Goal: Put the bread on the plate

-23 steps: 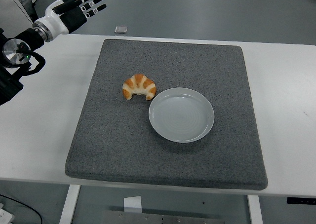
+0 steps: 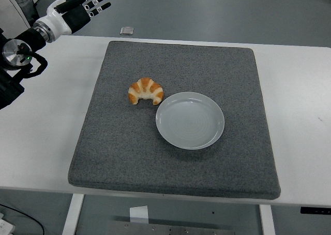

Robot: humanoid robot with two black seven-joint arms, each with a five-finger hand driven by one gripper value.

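A golden croissant-shaped bread [image 2: 146,91] lies on the grey mat [image 2: 119,157], just left of and touching the rim of a pale round plate [image 2: 190,120]. The plate holds nothing. My left hand [image 2: 83,4] hovers at the far top left, beyond the table's back edge, well away from the bread, its fingers spread and holding nothing. No right arm shows in the head view.
The mat covers most of the white table [image 2: 46,142]. A small pale square object [image 2: 126,30] lies on the floor past the table's far edge.
My left hand has stayed in place. Bread and plate have not moved.
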